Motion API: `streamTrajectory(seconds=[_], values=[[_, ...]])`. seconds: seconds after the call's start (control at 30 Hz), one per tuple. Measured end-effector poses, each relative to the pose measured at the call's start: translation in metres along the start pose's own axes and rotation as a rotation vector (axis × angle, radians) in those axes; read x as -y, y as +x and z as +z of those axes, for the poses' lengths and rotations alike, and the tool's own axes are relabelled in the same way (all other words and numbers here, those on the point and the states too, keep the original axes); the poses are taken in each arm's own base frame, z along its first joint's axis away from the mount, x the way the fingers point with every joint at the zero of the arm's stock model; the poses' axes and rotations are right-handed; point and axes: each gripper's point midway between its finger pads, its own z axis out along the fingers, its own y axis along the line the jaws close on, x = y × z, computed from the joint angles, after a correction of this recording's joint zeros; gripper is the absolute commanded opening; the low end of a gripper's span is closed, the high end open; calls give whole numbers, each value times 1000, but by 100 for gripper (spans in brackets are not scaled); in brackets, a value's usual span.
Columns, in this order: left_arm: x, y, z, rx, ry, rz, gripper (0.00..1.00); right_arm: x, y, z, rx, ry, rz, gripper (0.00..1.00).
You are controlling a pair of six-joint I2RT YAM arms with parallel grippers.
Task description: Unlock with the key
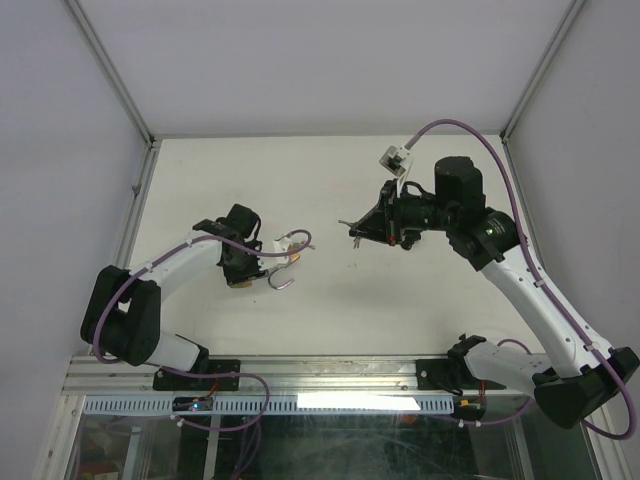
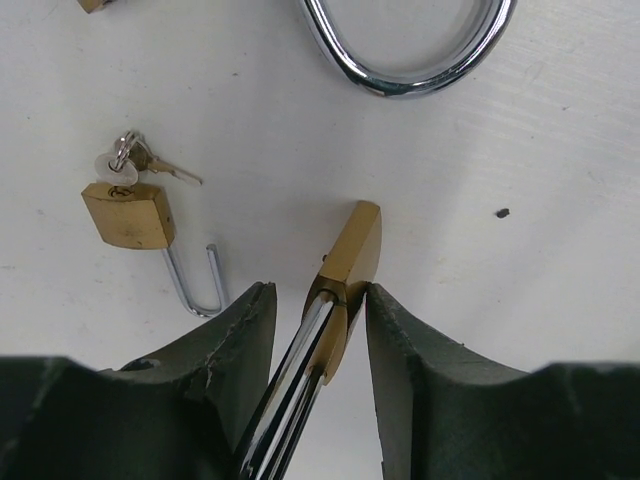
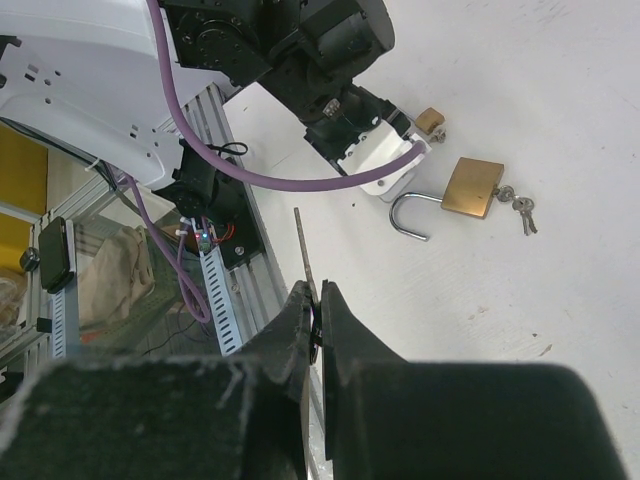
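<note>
In the left wrist view my left gripper (image 2: pixel 318 300) is shut on a brass padlock (image 2: pixel 355 245), seen edge-on, with its chrome shackle (image 2: pixel 290 390) running back between the pads. In the top view the left gripper (image 1: pixel 243 270) sits left of centre. My right gripper (image 3: pixel 318 300) is shut on a thin key (image 3: pixel 302 250) whose blade sticks out past the fingertips. In the top view the right gripper (image 1: pixel 372 230) is held right of centre, and the key (image 1: pixel 351 232) points left toward the left gripper, a gap apart.
A second brass padlock (image 2: pixel 125 215) lies on the table with its shackle open and a bunch of keys (image 2: pixel 130 160) in it; it also shows in the right wrist view (image 3: pixel 472 187). A large chrome shackle (image 2: pixel 410 70) lies beyond. The table's metal front rail (image 1: pixel 330 372) runs along the near edge.
</note>
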Motion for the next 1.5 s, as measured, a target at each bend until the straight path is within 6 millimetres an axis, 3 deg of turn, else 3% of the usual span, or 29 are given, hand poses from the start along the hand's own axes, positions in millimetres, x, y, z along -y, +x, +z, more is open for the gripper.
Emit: streamTrajectory(seconds=[0.17, 0.3, 0.37, 0.47, 0.57, 0.63, 0.77, 0.87, 0.93, 1.03, 1.1, 1.17, 1.33, 1.43, 1.5], values=[[5, -11, -3, 70, 48, -51, 0, 0, 1, 0, -3, -1, 2, 0], [-11, -52, -34, 284, 81, -173, 0, -3, 1, -3, -15, -7, -5, 0], [-31, -87, -69, 477, 87, -232, 0, -7, -1, -6, -24, -13, -20, 0], [-52, -138, -144, 839, 121, -245, 0, -19, -18, -14, -31, -34, -61, 0], [-48, -180, -225, 1173, 224, -187, 0, -36, -41, -23, -17, -66, -131, 0], [-28, -201, -270, 1309, 318, -60, 0, -47, -53, -31, -7, -88, -180, 0], [-2, -221, -328, 1393, 447, 158, 0, -71, -70, -51, 15, -121, -283, 0], [-6, -233, -367, 1416, 448, 273, 0, -82, -68, -63, 25, -125, -329, 0], [-6, -237, -383, 1430, 426, 326, 0, -85, -62, -68, 32, -120, -347, 0], [1, -233, -380, 1427, 432, 357, 0, -83, -42, -72, 35, -106, -347, 0], [4, -228, -365, 1411, 464, 331, 0, -78, -31, -72, 24, -91, -335, 0], [5, -224, -341, 1388, 515, 272, 0, -76, -30, -72, 25, -80, -335, 0], [16, -210, -258, 1315, 656, 6, 0, -71, -34, -69, 34, -60, -341, 0], [9, -217, -221, 1266, 569, -103, 0, -70, -35, -68, 36, -60, -331, 0], [-1, -219, -199, 1205, 469, -150, 24, -69, -36, -67, 34, -60, -318, 0]])
